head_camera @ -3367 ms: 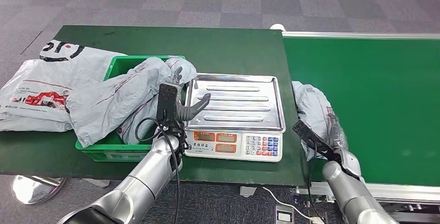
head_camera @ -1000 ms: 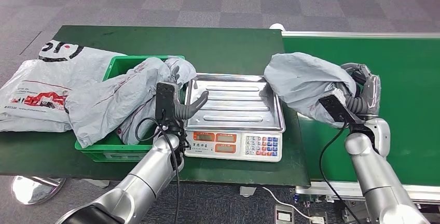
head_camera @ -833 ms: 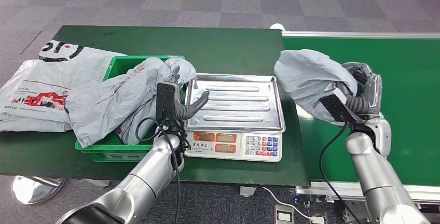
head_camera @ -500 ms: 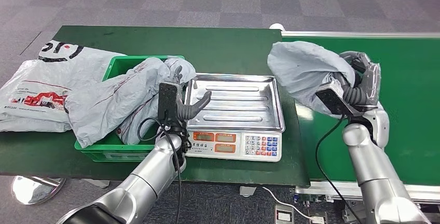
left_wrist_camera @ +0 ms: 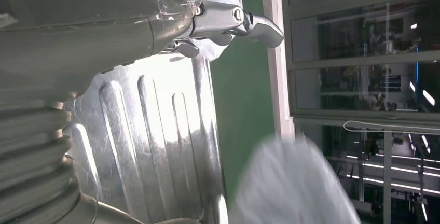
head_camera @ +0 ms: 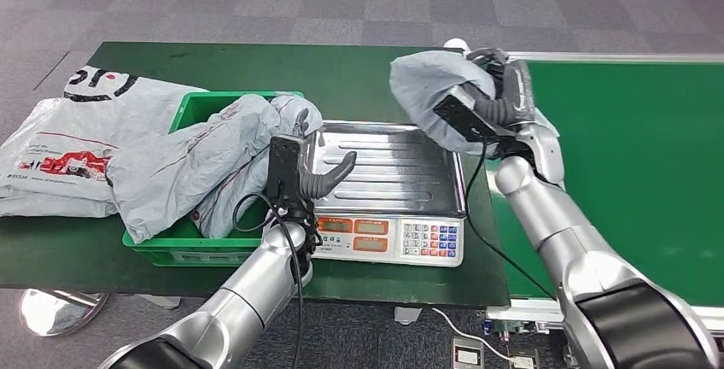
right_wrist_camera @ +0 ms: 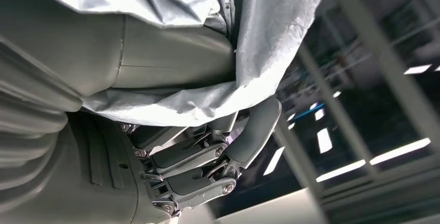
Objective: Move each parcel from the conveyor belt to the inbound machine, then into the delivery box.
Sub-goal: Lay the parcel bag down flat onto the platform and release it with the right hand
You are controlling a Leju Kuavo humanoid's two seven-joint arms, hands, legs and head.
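The right hand [head_camera: 499, 100] is raised above the far right corner of the weighing scale [head_camera: 386, 194], its forearm stretching up from the near right, and its fingers [right_wrist_camera: 207, 159] are wrapped round a crumpled grey parcel [head_camera: 431, 96], which hangs in the air over that corner of the scale's steel tray [head_camera: 384, 168], clear of the tray. In the right wrist view the grey plastic drapes over the thumb and the dark fingers curl in beneath it. The left hand [head_camera: 316, 177] hovers at the scale's left edge, palm turned towards the tray, thumb and fingers spread apart with nothing between them; its silver forearm rises from the near left. The scale's front panel carries orange display windows and a keypad with coloured keys, the figures too small to read. Left of the scale stands a green delivery box [head_camera: 192, 245] with grey parcels [head_camera: 196, 164] heaped in and over it. Further left of the scale lies a flat pale bag [head_camera: 64, 143] with a black mark and red printing that cannot be read. Right of the scale runs the green conveyor belt [head_camera: 632, 155].
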